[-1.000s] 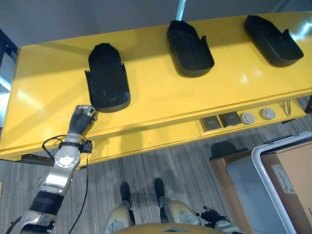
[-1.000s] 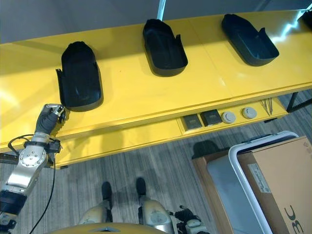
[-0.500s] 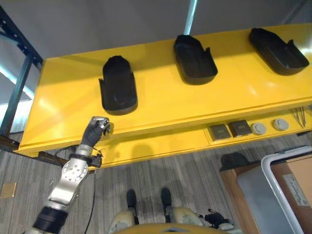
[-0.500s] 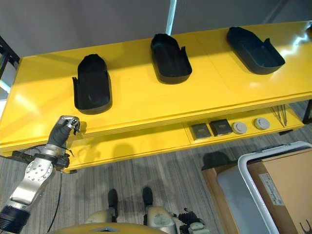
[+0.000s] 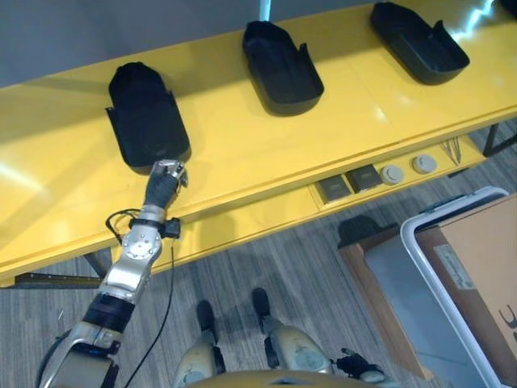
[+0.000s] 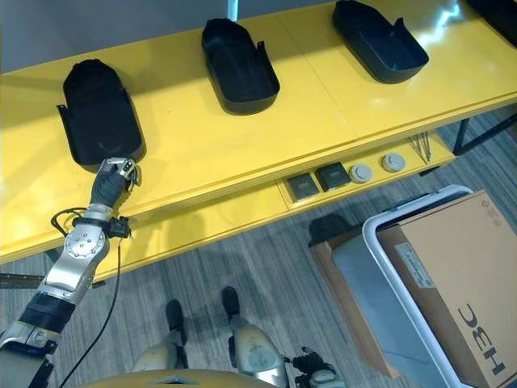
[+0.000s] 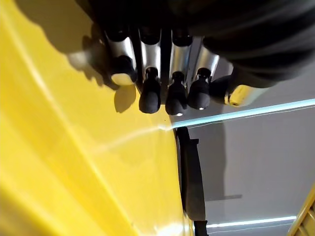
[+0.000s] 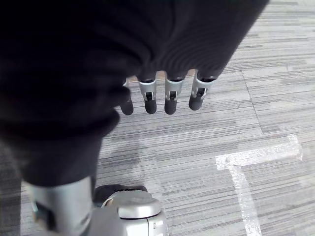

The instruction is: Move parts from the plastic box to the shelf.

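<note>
At least 4 black parts lie on the yellow shelf (image 5: 258,153): the left part (image 5: 145,115) at the upper left of the left eye view, the middle part (image 5: 280,67) at the top centre, the right part (image 5: 418,41) at the upper right, and a fourth cut off at the top right corner, each well apart from the next. So at least 4 placements look done.

The left hand (image 5: 165,183) sits just below the near end of the left part, close to it; contact cannot be made out. In its wrist view the fingers (image 7: 150,93) are closed, with no held item to be made out, hanging over bare yellow surface.

The right hand (image 8: 162,96) hangs over the floor, fingers loosely extended and empty.

The plastic box (image 5: 452,299), a grey bin with a white rim, stands at the lower right with a cardboard box (image 5: 485,267) in it; whether more parts remain inside cannot be told.

Below the shelf top a lower ledge carries small square and round items (image 5: 371,175). The floor (image 5: 275,267) is grey striped carpet, with white tape marks (image 8: 246,167) in the right wrist view.
</note>
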You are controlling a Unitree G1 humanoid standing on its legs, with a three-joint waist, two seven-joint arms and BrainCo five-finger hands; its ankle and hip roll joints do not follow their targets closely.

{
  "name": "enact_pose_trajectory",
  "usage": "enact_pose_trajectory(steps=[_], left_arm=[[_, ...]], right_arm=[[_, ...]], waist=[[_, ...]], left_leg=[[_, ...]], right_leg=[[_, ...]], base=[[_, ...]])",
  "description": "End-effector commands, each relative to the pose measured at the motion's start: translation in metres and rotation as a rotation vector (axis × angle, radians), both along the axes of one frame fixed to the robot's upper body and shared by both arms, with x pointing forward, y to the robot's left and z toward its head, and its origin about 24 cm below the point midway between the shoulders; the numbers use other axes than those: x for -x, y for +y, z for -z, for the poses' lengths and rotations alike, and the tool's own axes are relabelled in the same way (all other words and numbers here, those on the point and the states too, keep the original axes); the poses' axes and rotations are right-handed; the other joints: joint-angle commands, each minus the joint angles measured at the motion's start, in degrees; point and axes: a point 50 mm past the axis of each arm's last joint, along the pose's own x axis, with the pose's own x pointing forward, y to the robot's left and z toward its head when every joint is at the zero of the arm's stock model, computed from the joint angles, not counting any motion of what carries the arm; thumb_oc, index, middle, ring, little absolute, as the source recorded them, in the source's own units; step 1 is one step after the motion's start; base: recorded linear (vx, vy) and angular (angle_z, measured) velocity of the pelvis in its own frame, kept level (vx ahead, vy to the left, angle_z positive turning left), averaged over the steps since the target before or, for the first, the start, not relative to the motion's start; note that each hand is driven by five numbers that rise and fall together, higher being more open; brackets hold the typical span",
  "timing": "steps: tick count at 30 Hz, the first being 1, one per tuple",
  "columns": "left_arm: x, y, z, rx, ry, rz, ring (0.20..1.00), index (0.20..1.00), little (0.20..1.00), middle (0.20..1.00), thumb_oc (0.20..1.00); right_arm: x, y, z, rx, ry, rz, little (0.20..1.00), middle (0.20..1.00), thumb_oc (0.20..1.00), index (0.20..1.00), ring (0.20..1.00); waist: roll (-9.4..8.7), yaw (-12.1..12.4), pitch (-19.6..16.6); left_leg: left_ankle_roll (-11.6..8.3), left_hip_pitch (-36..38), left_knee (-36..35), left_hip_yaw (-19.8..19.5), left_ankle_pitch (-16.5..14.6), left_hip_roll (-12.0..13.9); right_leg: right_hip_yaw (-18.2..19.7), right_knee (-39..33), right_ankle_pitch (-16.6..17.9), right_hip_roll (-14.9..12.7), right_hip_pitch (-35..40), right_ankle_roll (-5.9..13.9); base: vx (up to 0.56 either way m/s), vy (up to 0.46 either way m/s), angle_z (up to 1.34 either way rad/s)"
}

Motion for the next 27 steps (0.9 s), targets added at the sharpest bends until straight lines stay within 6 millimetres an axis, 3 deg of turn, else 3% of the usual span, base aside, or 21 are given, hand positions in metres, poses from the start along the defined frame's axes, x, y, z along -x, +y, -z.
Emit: enact_pose_trajectory(steps=[1, 11, 14, 19, 22, 26, 27], left_arm=[[-0.004, 0.015, 0.001, 0.02, 0.002, -0.068, 0.2, 0.2, 0.2, 0.2, 0.2], [0.003, 0.026, 0.003, 0.025, 0.002, -0.116, 0.2, 0.2, 0.2, 0.2, 0.2], [0.016, 0.025, 0.008, -0.021, 0.005, -0.094, 0.2, 0.2, 0.2, 0.2, 0.2], [0.036, 0.021, 0.026, 0.012, 0.031, -0.1, 0.2, 0.2, 0.2, 0.2, 0.2], [0.06, 0.016, 0.043, 0.027, 0.063, -0.119, 0.2, 0.2, 0.2, 0.2, 0.2], [0.075, 0.021, 0.073, -0.181, 0.161, -0.163, 0.2, 0.2, 0.2, 0.2, 0.2], [0.081, 0.025, 0.088, -0.225, 0.217, -0.202, 0.2, 0.2, 0.2, 0.2, 0.2]], right_arm=[[0.004, 0.012, 0.003, -0.01, 0.013, -0.035, 1.0, 1.0, 1.0, 1.0, 1.0], [0.006, 0.012, 0.004, -0.01, 0.01, -0.018, 1.0, 1.0, 1.0, 1.0, 1.0], [0.005, 0.009, 0.003, -0.008, 0.01, 0.003, 1.0, 1.0, 1.0, 1.0, 1.0], [0.007, 0.006, 0.004, -0.002, 0.023, 0.022, 1.0, 1.0, 1.0, 1.0, 1.0], [0.01, 0.005, 0.004, 0.022, 0.039, 0.042, 1.0, 1.0, 1.0, 1.0, 1.0], [0.004, 0.002, 0.003, 0.054, 0.026, 0.056, 1.0, 1.0, 1.0, 1.0, 1.0], [0.002, 0.002, 0.002, 0.069, 0.022, 0.053, 1.0, 1.0, 1.0, 1.0, 1.0]], waist=[[-2.7, 0.08, -1.1], [-2.32, 0.71, -1.37], [-1.84, 1.77, -1.78], [-1.28, 3.21, -2.49], [-0.82, 5.56, -3.75], [-0.78, 8.97, -4.65], [-0.89, 9.83, -4.75]], left_leg=[[-1.54, 0.85, -0.31, -0.58, -3.11, 3.39], [-1.54, 2.19, -0.31, -0.95, -3.17, 3.31], [-1.38, 4.14, -0.31, -1.47, -3.57, 2.91], [-1.09, 7.14, -0.31, -2.69, -4.05, 2.1], [-0.86, 9.34, -0.31, -4.86, -4.15, 1.55], [-0.66, 9.64, 0.76, -9.2, -3.5, 0.83], [-0.67, 9.73, 1.43, -10.54, -3.78, 0.7]], right_leg=[[-1.22, 0.21, -6.51, -1.77, 1.93, 3.53], [-2.01, 0.16, -7.11, -1.92, 3.65, 3.27], [-2.89, 0.3, -7.77, -2.36, 6.03, 3.21], [-4.05, 1.31, -9.14, -3.19, 9.55, 3.14], [-6.3, 2.12, -10.97, -3.66, 12.94, 2.83], [-9.28, 3.48, -12.77, -3.74, 15.35, 2.02], [-10.3, 3.76, -13.41, -3.76, 16.3, 1.76]], base=[[0.0, 0.004, -0.03], [0.0, 0.001, -0.01], [0.0, 0.002, 0.11], [0.01, 0.005, 0.19], [-0.03, -0.033, 0.2], [-0.03, -0.066, 0.74], [-0.01, -0.077, 0.62]])
